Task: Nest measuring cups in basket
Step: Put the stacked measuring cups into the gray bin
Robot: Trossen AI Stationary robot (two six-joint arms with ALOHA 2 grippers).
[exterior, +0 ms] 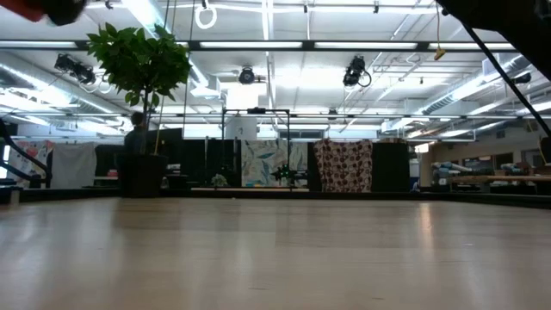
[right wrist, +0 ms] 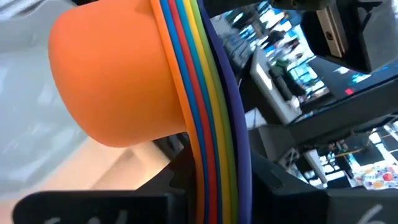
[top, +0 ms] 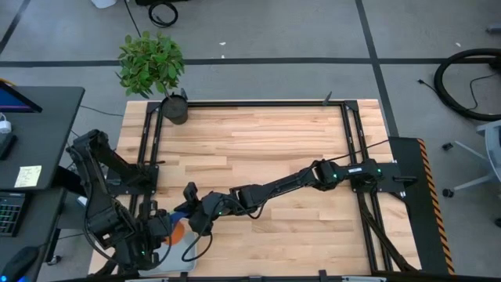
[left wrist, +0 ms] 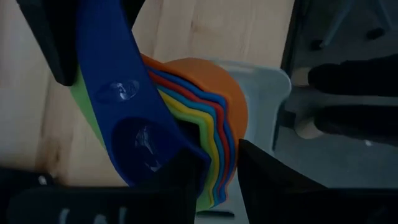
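The measuring cups (top: 178,230) sit nested in one stack, orange outermost and dark blue innermost (left wrist: 140,146), near the table's front left corner. The stack hangs just above the light grey basket (top: 174,263), whose rim (left wrist: 264,81) shows behind it in the left wrist view. My left gripper (top: 164,228) is shut on the stack from the near left. My right gripper (top: 191,215) reaches in from the table's right and is shut on the stack's handles. My left gripper has the stack's bowl wall (left wrist: 219,177) on the side away from the handles. One finger (left wrist: 183,183) is inside the dark blue cup and the other (left wrist: 270,183) outside the orange one. It comes steeply from above. The stack is clear of the table. My right gripper pinches the stacked flat handles (right wrist: 214,168) between its two fingers, close to the bowls. It comes nearly level from the table's right. The handles show edge-on, the orange bowl (right wrist: 115,74) bulging to one side, and the stack is tilted.
A dark round plant pot (top: 174,108) with a leafy plant stands at the table's far left corner. A black frame (top: 348,141) runs along the table's edges. The wooden top (top: 266,149) between pot and arms is bare.
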